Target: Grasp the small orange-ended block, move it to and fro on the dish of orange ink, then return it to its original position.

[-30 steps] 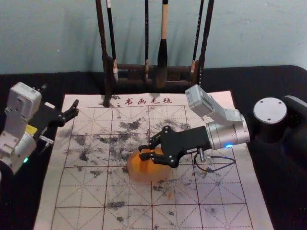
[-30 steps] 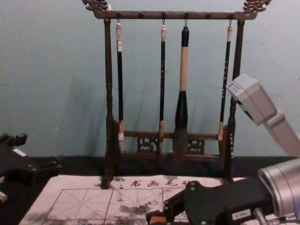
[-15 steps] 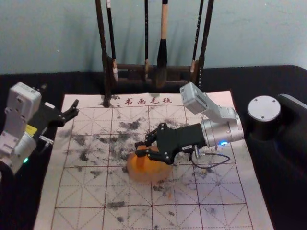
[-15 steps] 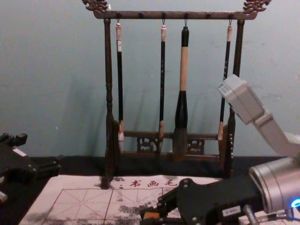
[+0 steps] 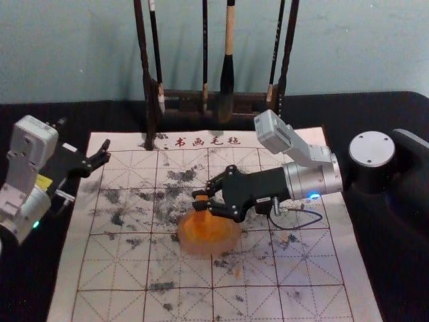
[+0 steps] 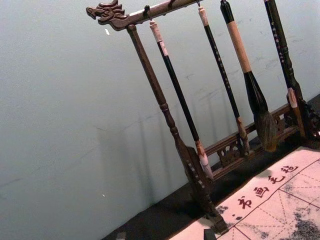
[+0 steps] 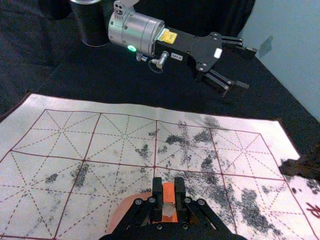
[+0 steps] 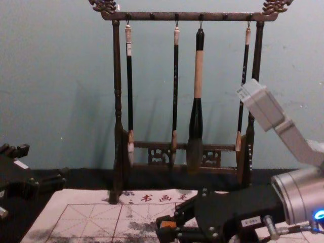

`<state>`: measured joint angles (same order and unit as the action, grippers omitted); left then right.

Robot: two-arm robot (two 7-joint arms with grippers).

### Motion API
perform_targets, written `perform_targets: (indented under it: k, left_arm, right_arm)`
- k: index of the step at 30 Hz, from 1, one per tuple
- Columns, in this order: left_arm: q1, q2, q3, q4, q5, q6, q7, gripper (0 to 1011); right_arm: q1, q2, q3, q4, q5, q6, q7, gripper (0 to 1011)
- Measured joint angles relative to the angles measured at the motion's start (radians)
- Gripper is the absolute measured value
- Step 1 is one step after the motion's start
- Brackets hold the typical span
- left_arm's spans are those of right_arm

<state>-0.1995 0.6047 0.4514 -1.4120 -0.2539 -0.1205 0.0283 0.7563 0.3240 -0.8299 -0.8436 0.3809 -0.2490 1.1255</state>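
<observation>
Shifted toward the far rim of the ink dish (image 5: 210, 236) below it, my right end effector (image 5: 199, 200) clamps the small block (image 7: 169, 192), inking seemingly underway, return remaining; my left end effector (image 5: 104, 151) waits well apart, spread.

A blue-grey wall (image 5: 362, 54) spans the head view from ten to two o'clock, with faint, soft shadows (image 8: 88, 106) on it. At twelve stands a dark wooden brush rack (image 8: 142, 16); black cloth (image 5: 375, 111) shows from eight to ten and two to four.
</observation>
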Motion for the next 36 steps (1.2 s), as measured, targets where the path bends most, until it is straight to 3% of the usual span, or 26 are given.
perform_targets:
  k: [36]
  left_arm:
    - [0.0, 0.0, 0.0, 0.0, 0.0, 0.0, 0.0, 1001]
  right_arm:
    - [-0.04, 0.069, 0.035, -0.073, -0.002, 0.032, -0.03, 147]
